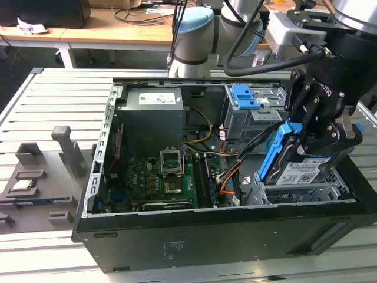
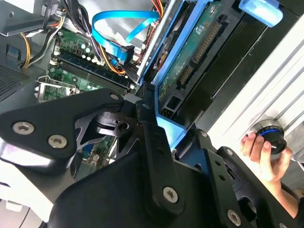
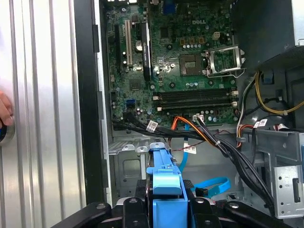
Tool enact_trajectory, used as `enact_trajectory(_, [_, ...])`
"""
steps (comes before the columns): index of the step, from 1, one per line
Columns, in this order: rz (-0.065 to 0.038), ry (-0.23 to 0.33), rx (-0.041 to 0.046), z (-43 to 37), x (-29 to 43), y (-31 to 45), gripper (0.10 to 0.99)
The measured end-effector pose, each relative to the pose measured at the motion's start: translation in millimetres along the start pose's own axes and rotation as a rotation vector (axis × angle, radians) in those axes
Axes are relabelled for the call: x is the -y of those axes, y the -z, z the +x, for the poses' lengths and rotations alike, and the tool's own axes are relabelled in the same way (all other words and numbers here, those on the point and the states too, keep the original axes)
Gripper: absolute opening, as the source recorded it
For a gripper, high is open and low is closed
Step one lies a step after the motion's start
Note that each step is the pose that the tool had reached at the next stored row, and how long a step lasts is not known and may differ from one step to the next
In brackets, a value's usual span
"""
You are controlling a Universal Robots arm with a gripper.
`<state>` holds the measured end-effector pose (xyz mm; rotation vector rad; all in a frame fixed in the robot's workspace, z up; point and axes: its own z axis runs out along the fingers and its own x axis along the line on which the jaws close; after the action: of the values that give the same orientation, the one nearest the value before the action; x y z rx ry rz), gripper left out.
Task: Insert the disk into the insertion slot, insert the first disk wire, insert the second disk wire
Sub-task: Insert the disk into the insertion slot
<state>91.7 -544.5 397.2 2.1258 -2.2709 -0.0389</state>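
Observation:
My gripper [image 1: 313, 137] is shut on the disk [image 1: 299, 170], a silver drive with a white label in a bright blue carrier [image 3: 165, 175]. The disk hangs tilted, its lower end just over the insertion slot [image 1: 294, 192], the low silver cage at the case's front corner on the exterior view's right. In the second wrist view the disk's green underside [image 2: 197, 45] faces the camera. The second disk wire [image 2: 121, 21], a flat light-blue cable, loops loose beside the cage and also shows in the first wrist view [image 3: 214, 185]. An orange-and-black wire bundle [image 3: 190, 127] lies near the cage.
The open computer case [image 1: 177, 236] lies on a slatted metal table [image 1: 53, 94]. Inside are the motherboard [image 1: 159, 180], the power supply [image 1: 154, 112] and a taller grey bay with a blue latch [image 1: 244, 97]. A person's hand [image 2: 260, 153] rests outside the case.

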Motion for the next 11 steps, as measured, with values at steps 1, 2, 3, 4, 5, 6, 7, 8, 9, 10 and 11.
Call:
enact_trajectory(1, [0.0,0.0,0.0,0.0,0.0,-1.3,0.369])
enact_trajectory(2, [0.0,0.0,0.0,0.0,0.1,-2.8,0.369])
enact_trajectory(3, [0.0,0.0,-0.0001,0.0,0.1,-3.0,0.369])
enact_trajectory(4, [0.0,0.0,-0.0002,0.0,0.1,-3.0,0.369])
enact_trajectory(5, [0.0,0.0,-0.0002,0.0,0.1,-3.1,0.369])
enact_trajectory(6, [0.0,0.0,-0.0001,0.0,0.1,-3.1,0.369])
enact_trajectory(7, [0.0,0.0,-0.0001,0.0,0.1,-3.1,0.369])
enact_trajectory(8, [0.0,0.0,-0.0001,0.0,0.1,-3.1,0.369])
enact_trajectory(9, [0.0,0.0,-0.0002,0.0,0.0,-3.2,0.369])
enact_trajectory(10, [0.0,0.0,-0.0002,0.0,0.1,-3.1,0.376])
enact_trajectory(11, [0.0,0.0,-0.0003,0.0,0.1,-3.1,0.439])
